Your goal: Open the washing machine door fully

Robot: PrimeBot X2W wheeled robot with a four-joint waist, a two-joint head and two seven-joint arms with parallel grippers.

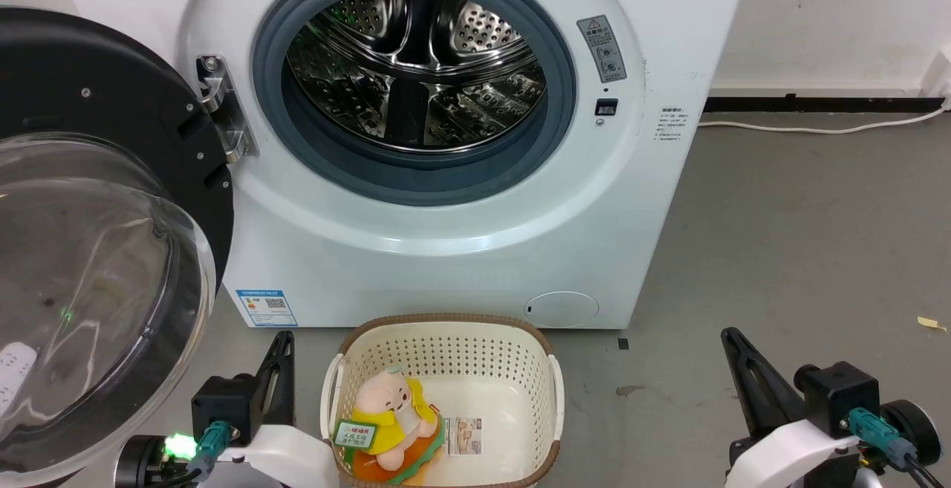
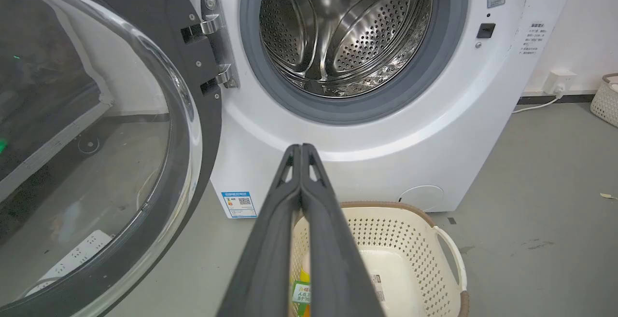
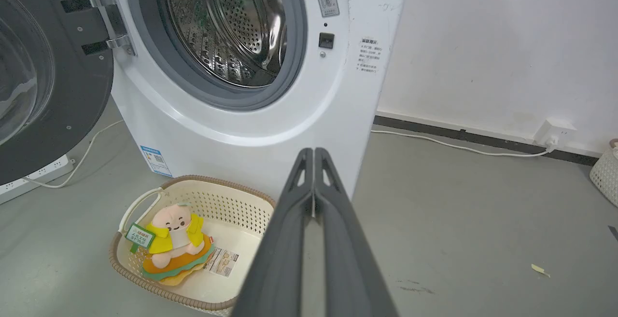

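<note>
You saw the washing machine door [image 1: 96, 235] swung out on its hinge [image 1: 223, 109], left of the washing machine [image 1: 446, 265] and beside your left gripper [image 2: 301, 149], the nearer one. That gripper and the right gripper [image 3: 314, 152] were pinched closed and empty.

The washing machine [image 1: 416, 272] takes the upper centre of the head view, with the washing machine door [image 1: 89, 79] hinged at its left, along the frame's left edge. Before it, at bottom centre, stands a basket [image 1: 446, 319] with a plush toy [image 1: 390, 417] inside; the left gripper [image 1: 281, 343] is just left of the basket, the right gripper [image 1: 732, 339] at the lower right
</note>
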